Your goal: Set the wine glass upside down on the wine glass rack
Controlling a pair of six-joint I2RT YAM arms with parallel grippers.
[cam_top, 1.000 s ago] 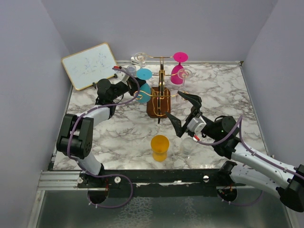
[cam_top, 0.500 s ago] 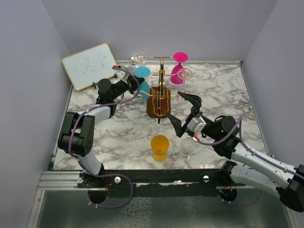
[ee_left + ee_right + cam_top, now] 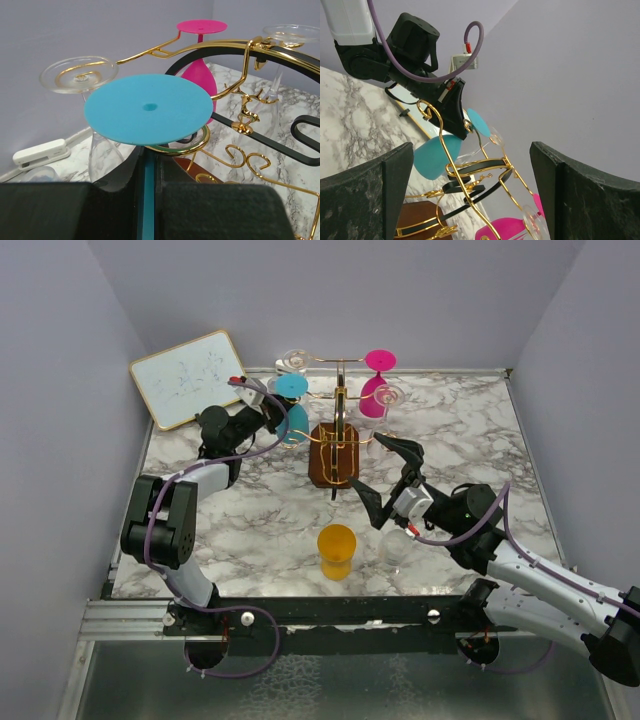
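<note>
The blue wine glass (image 3: 291, 424) is upside down, its round foot (image 3: 149, 107) on top. My left gripper (image 3: 273, 412) is shut on its stem (image 3: 145, 190) at the left side of the gold wire rack (image 3: 340, 430). A gold ring-ended rack arm (image 3: 200, 144) lies just under the foot's right edge; I cannot tell if they touch. My right gripper (image 3: 385, 472) is open and empty in front of the rack's brown base (image 3: 333, 466). The right wrist view shows the rack (image 3: 470, 170) and the blue bowl (image 3: 432, 157) between its fingers, further off.
A pink glass (image 3: 375, 390) and clear glasses (image 3: 293, 362) (image 3: 388, 397) hang on the rack. An orange cup (image 3: 336, 550) and a clear glass (image 3: 395, 550) stand near the front edge. A whiteboard (image 3: 188, 378) leans at the back left.
My left gripper has carried the blue glass a little to the left and towards the back, away from the rack's post. The right arm has not moved.
</note>
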